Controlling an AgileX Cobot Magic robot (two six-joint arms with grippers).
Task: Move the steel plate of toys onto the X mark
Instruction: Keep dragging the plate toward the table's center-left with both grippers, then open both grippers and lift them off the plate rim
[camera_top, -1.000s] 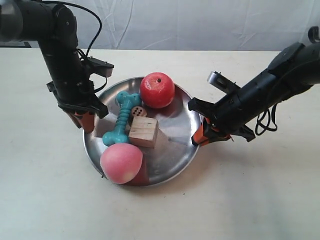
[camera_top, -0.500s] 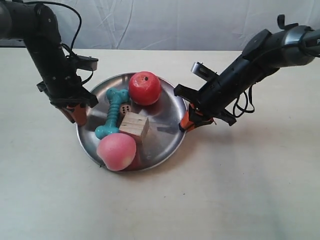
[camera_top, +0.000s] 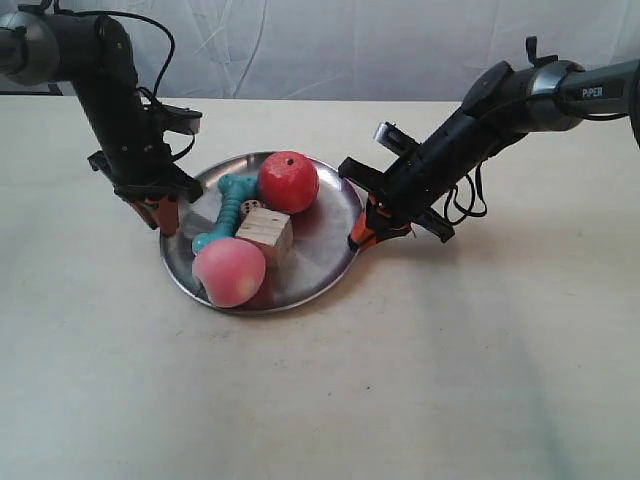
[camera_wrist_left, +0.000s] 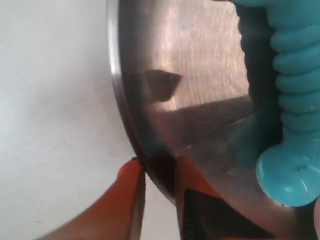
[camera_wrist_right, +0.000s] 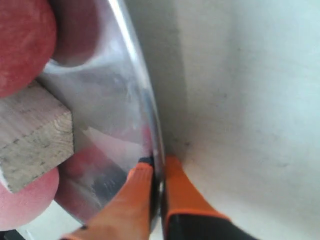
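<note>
Steel plate (camera_top: 322, 255) left of centre on the pale tabletop (camera_top: 450, 380); hard to tell whether raised or resting. Holds all five toys. Red ball (camera_top: 288, 182) at the far side. Teal bone (camera_top: 222, 212) just left of it, running from the far edge toward the near left. Wooden cube (camera_top: 265, 233) about mid-plate, with the small brown die (camera_top: 249, 209) tucked between cube and bone. Pink ball (camera_top: 229, 272) at the near-left rim, against the cube's near-left corner.

Pinched at the left rim by the left gripper (camera_wrist_left: 159, 170): orange fingers (camera_wrist_left: 131, 192) closed on the metal edge, one inside, one outside, near the bone's rounded end. Clamped at the right rim by the right gripper (camera_wrist_right: 157, 167), fingers squeezed tight on the thin edge, cube and both balls close by.

Black arms reaching in from far left and far right; creased white cloth (camera_top: 350, 50) behind the table
</note>
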